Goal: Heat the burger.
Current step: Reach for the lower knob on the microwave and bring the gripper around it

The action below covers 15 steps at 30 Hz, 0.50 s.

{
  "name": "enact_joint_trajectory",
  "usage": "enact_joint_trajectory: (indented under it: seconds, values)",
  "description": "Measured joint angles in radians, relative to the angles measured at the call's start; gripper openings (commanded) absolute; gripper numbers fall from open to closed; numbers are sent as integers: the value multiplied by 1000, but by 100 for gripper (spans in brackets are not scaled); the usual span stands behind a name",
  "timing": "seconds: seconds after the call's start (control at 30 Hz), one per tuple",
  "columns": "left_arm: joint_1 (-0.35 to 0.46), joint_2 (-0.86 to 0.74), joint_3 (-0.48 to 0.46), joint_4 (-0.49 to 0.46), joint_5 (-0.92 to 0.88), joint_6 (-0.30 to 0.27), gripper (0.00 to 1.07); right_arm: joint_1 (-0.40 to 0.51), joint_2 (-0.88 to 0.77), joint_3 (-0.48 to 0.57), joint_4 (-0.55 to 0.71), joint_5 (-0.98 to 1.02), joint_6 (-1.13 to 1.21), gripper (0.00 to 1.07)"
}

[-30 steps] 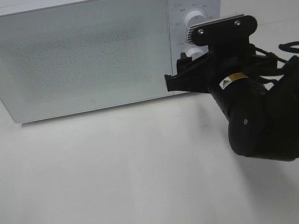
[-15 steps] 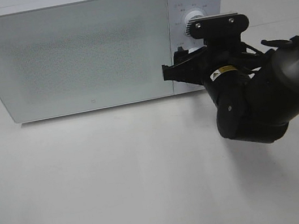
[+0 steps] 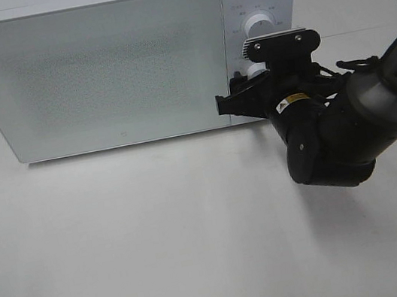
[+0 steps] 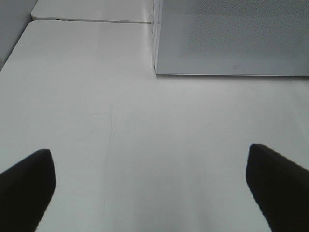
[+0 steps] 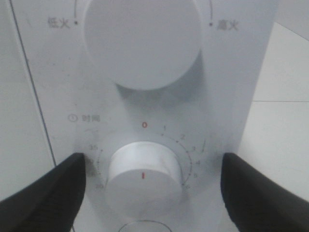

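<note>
1. Right gripper (image 5: pixel 150 183) sits at the microwave's (image 3: pixel 93 67) timer knob (image 5: pixel 143 175). Its jaws are spread, one finger on each side with a gap both ways, so it's not pinching the knob yet.
2. Versus a second ago, the wrist has dropped a bit. Its camera bracket (image 3: pixel 280 41) was covering the upper knob (image 3: pixel 261 22), and now that knob is clear. The arm (image 3: pixel 348 131) has also shifted a little to the left. Jaw width looks unchanged.
3. My read is that it's lining up to set the time, so loading is probably done and heating hasn't started.
4. No burger in sight anywhere. The door (image 3: pixel 103 126) is shut and frosted, so I'm guessing it's inside.
5. Left gripper (image 4: pixel 149 186) hangs wide open over the table (image 4: pixel 145 121), near the microwave's corner, holding nothing.
</note>
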Motion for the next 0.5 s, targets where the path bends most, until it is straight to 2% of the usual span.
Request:
enact_joint_trajectory:
  seconds: [0.2,0.3,0.37,0.4,0.43,0.47,0.5]
  values:
    - [0,0,0,0,0,0,100,0,0,1,-1,2,5,73]
    - [0,0,0,0,0,0,100,-2,0,2,-1,2,7,67]
    - [0,0,0,0,0,0,100,-5,0,3,-3,3,7,56]
    - [0,0,0,0,0,0,100,-5,0,3,-3,3,7,56]
    - [0,0,0,0,0,0,100,-5,0,3,-3,6,7,44]
    - [0,0,0,0,0,0,100,-5,0,3,-8,9,8,38]
    - [0,0,0,0,0,0,100,-5,0,3,-8,9,8,38]
